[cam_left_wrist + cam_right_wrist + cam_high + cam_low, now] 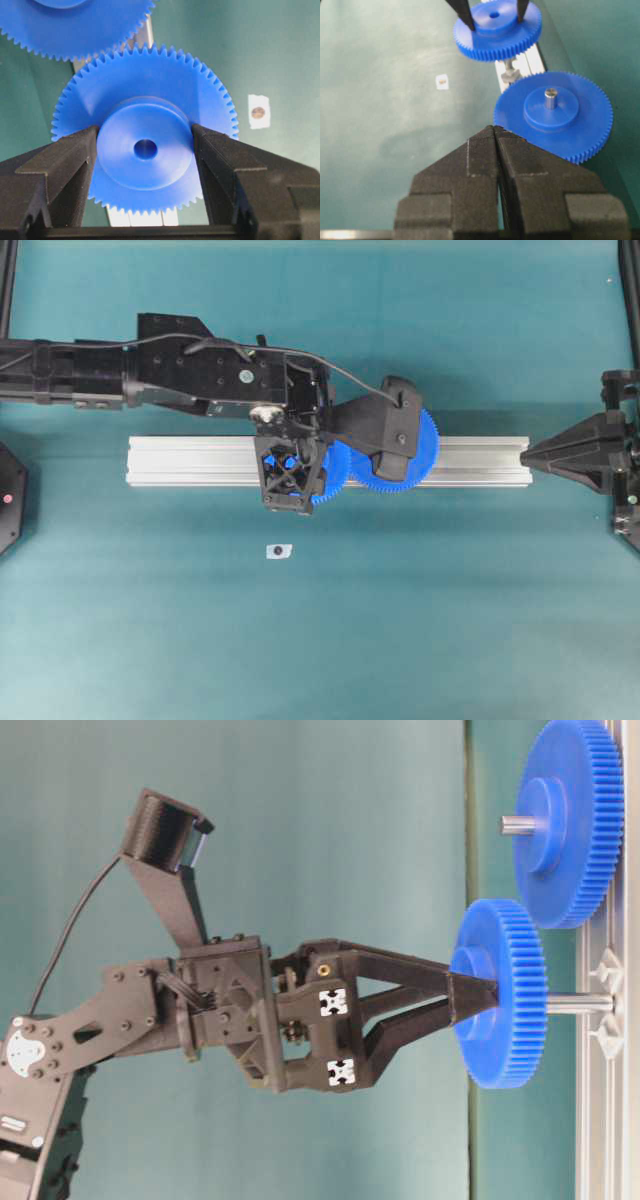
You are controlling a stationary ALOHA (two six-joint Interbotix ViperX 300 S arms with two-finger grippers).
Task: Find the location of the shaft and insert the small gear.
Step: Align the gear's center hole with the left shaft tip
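My left gripper (pixel 145 145) is shut on the raised hub of the small gear (pixel 150 80), a blue fine-toothed wheel with a dark centre hole. In the table-level view the small gear (pixel 500 1005) hangs off the rail, and the thin silvery shaft (pixel 580 1003) runs from the rail into its underside. The right wrist view shows the shaft (pixel 508 65) below the small gear (pixel 497 32). From overhead the left gripper (pixel 290 462) covers most of the small gear (pixel 338 475). My right gripper (pixel 494 129) is shut on nothing, parked at the rail's right end (pixel 530 452).
The larger blue gear (pixel 555 112) with its grey pin (pixel 550 97) sits on the aluminium rail (pixel 180 460) right beside the small gear, their teeth close. A small white tag (pixel 279 551) lies on the teal table in front of the rail.
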